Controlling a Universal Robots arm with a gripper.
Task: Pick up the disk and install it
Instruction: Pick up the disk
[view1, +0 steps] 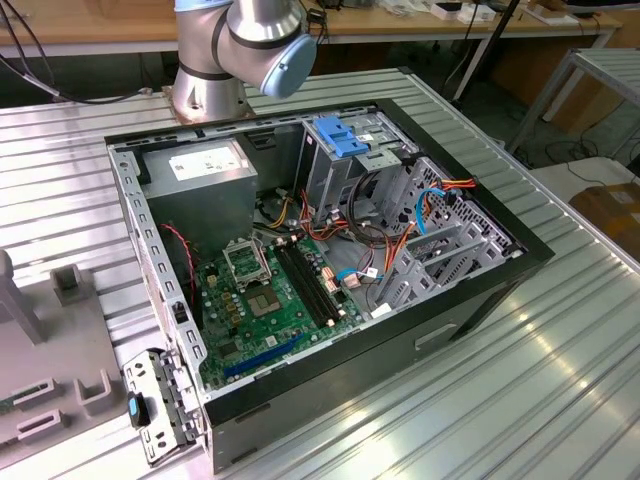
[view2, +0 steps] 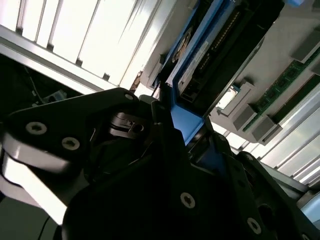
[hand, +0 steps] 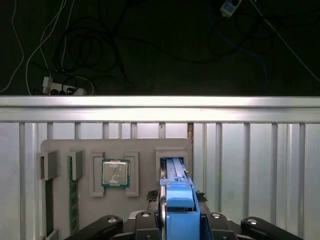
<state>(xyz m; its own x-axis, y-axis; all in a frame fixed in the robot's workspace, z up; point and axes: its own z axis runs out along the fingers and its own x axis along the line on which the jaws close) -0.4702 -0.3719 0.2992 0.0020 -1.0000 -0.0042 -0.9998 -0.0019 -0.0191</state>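
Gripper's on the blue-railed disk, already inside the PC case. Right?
No, not inside the case. In the first wrist view the gripper is on the blue-railed disk at a slot in the grey fixture tray, beside the CPU chip.

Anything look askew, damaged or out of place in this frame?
Nothing stands out. The disk stands upright in its slot on the grey tray, held squarely in the hand; the processor chip beside it lies flat in its pocket. The open computer case shows nothing spilled or broken.
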